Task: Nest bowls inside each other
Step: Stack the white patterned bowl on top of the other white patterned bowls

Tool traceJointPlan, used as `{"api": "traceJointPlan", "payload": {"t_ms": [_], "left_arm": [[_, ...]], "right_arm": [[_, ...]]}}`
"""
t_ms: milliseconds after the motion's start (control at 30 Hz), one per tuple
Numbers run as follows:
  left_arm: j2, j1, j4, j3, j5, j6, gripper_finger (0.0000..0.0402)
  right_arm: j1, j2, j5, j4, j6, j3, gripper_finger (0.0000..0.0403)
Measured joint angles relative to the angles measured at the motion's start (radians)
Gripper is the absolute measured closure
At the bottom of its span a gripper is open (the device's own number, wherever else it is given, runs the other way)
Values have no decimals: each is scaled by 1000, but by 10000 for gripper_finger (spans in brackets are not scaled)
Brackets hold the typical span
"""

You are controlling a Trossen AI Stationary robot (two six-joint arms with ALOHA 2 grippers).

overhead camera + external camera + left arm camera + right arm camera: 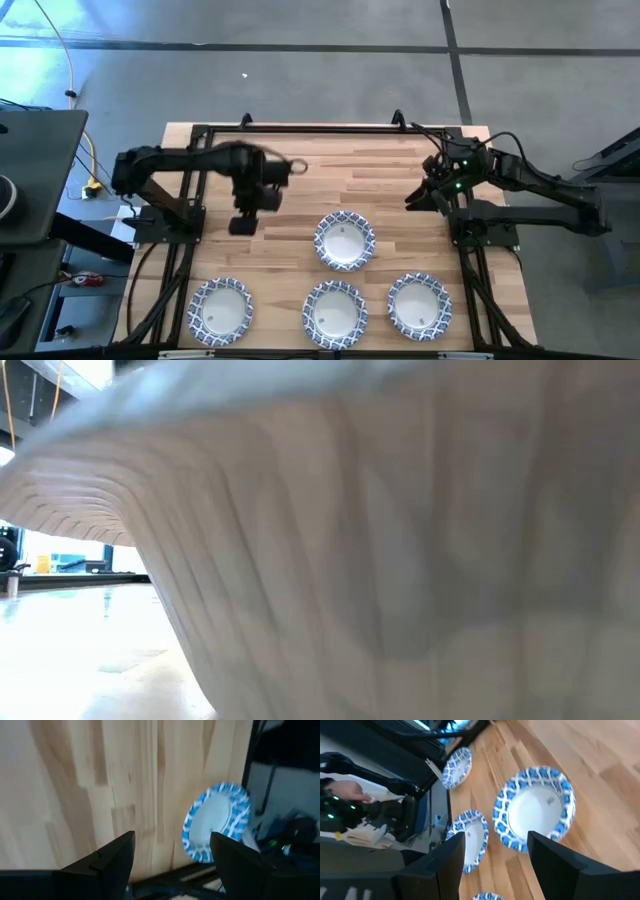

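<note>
Several blue-and-white rimmed bowls rest on their bases on the wooden table. One bowl [345, 240] stands mid-table, and three line the near edge: left bowl [220, 308], middle bowl [335, 310], right bowl [420, 305]. My left gripper [243, 226] hangs open over bare wood, left of the mid-table bowl. Its wrist view shows open fingers [172, 837] and one bowl [217, 822] by the table edge. My right gripper [412, 198] is open at the right, far of the bowls. Its wrist view [496, 836] looks onto the mid-table bowl [535, 807].
A black frame [330, 128] runs along the table's far edge and down both sides by the arm bases. Bare wood lies across the far half of the table [340, 170]. A pale ribbed surface [400, 540], close to the camera, fills most of the low view.
</note>
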Motion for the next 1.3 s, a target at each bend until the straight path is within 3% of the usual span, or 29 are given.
{"api": "traceJointPlan", "payload": {"t_ms": [267,567,1300], "left_arm": [[-94,-180,165,-245,-57,-114,156],[-109,-265,266,-410,-54,-161,156],[-108,-363,580,-609,113,-320,156]], "right_arm": [[0,0,-20,190,-14,0,197],[0,0,-30,306,19,0,197],[-1,-65,-30,502,48,0,197]]}}
